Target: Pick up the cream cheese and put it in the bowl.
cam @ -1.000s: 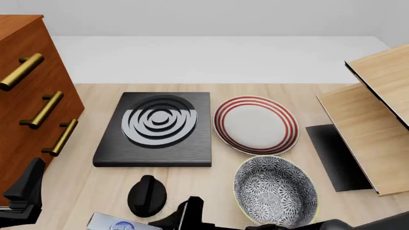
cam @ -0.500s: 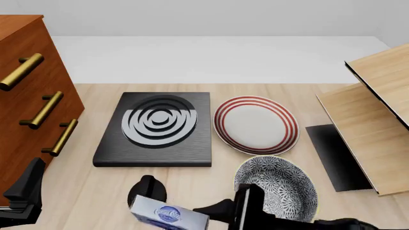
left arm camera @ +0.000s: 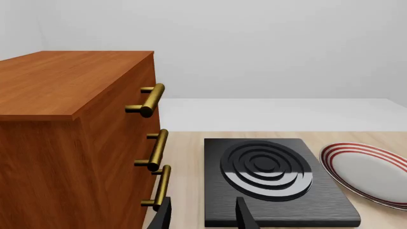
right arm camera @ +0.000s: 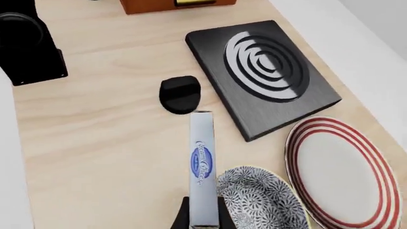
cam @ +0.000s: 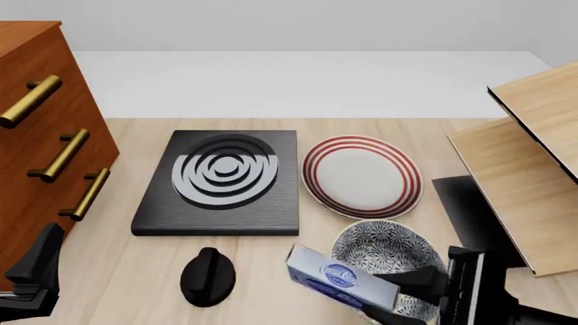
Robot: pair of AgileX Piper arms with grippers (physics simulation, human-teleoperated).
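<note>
The cream cheese [cam: 342,279], a light-blue and white carton with a blue oval logo, is held in the air by my right gripper [cam: 402,292], which is shut on its end. The carton hangs over the near-left rim of the bowl [cam: 384,238], which has a grey-and-white floral pattern and a cream-yellow rim. In the right wrist view the carton [right arm camera: 201,167] sticks out from the fingers [right arm camera: 183,220], just beside the bowl [right arm camera: 258,200]. My left gripper [cam: 32,271] rests at the near left, open and empty [left arm camera: 203,217].
A black stove plate [cam: 221,179] with a black knob [cam: 208,276] in front of it lies mid-table. A white plate with red rings [cam: 361,176] lies behind the bowl. A wooden drawer cabinet [cam: 36,135] stands left, and a wooden rack [cam: 524,176] stands right.
My right gripper has carried the cream cheese up and to the right, from the near edge beside the knob to over the bowl's near-left rim. The left arm has not moved.
</note>
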